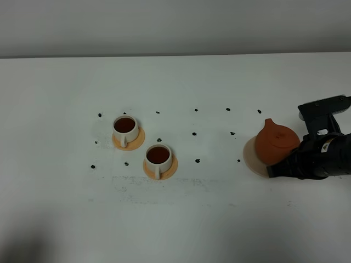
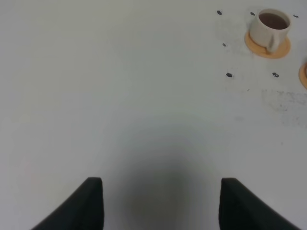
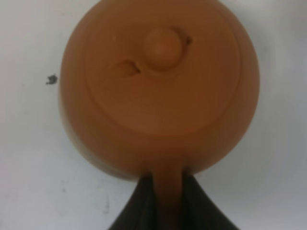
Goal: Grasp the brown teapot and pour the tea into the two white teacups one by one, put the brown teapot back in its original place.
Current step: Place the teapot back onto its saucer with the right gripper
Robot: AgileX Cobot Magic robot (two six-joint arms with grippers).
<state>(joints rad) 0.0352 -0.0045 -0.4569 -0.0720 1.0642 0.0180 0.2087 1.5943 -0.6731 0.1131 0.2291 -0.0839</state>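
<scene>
Both cups (image 1: pixel 125 129) hold tea, so only the return remains. Right gripper (image 3: pixel 165 201) pinches the teapot (image 1: pixel 276 141) handle, pot over its coaster (image 1: pixel 252 157) at the table's three o'clock; level, centre, then release. Left gripper (image 2: pixel 160 201) gapes empty.

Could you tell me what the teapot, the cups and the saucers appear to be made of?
Brown teapot: likely unglazed clay, a matte, even reddish-brown surface. White teacups: probably glazed ceramic, smooth and cream-white. Orange saucers: flat and matte; the material is unclear.
</scene>
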